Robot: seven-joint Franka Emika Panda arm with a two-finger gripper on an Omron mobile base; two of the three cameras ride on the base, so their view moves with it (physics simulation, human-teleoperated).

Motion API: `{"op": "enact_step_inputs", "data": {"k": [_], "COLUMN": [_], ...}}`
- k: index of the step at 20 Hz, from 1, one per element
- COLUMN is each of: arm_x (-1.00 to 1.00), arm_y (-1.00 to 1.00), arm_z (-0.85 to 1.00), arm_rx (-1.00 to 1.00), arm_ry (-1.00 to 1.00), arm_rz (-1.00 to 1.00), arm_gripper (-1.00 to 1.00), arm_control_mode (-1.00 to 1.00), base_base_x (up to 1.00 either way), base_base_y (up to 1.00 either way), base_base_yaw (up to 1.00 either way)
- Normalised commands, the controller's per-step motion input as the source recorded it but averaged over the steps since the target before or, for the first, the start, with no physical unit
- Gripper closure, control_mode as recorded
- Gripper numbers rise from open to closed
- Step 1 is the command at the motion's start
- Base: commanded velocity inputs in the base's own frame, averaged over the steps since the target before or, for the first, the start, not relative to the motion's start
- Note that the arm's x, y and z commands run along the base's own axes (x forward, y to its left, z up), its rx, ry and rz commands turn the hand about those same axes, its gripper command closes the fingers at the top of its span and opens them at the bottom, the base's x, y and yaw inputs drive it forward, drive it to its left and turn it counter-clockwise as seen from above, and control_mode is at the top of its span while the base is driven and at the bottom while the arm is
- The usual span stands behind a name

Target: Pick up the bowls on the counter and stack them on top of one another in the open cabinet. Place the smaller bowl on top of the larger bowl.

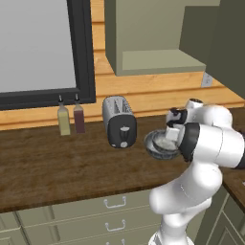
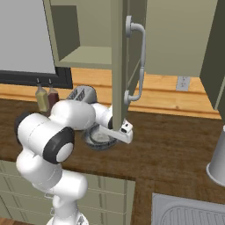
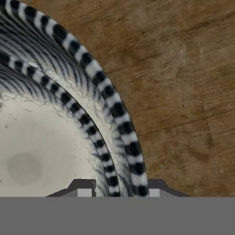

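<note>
The larger bowl (image 1: 160,143), dark grey with a pale speckled inside and about as wide as the toaster, sits on the dark wood counter (image 1: 72,167) just right of the toaster. My gripper (image 3: 119,190) is at its right rim, one fingertip inside the striped wall and one outside, shut on it. From the right base the bowl (image 2: 99,139) lies under my forearm. The open cabinet (image 1: 158,60) hangs above, and nothing stands on its flat shelf (image 2: 85,55). The smaller bowl sits inside the larger one.
A silver toaster (image 1: 119,122) stands left of the bowl, with two bottles (image 1: 71,118) further left under the window. The open cabinet door (image 2: 127,66) with its handle hangs right above my hand. A sink (image 2: 189,211) and a grey pot (image 2: 217,162) lie to the right.
</note>
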Motion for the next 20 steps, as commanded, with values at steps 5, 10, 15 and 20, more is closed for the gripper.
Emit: {"op": "enact_step_inputs", "data": {"k": [5,10,15,20], "arm_x": [-0.68,-0.67,-0.72,-0.61], "arm_y": [0.21,0.34,0.25,0.31], "arm_z": [0.54,0.48,0.48,0.73], "arm_rx": [0.0,0.0,0.0,0.0], "arm_ry": [-0.05,-0.04,-0.1,-0.14], "arm_rz": [-0.26,-0.35,-0.41,-0.46], "arm_gripper": [1.0,1.0,1.0,1.0], "arm_control_mode": [-1.0,-1.0,-1.0,-1.0], "base_base_x": [0.0,0.0,0.0,0.0], "base_base_y": [0.0,0.0,0.0,0.0], "base_base_yaw": [0.0,0.0,0.0,0.0]}}
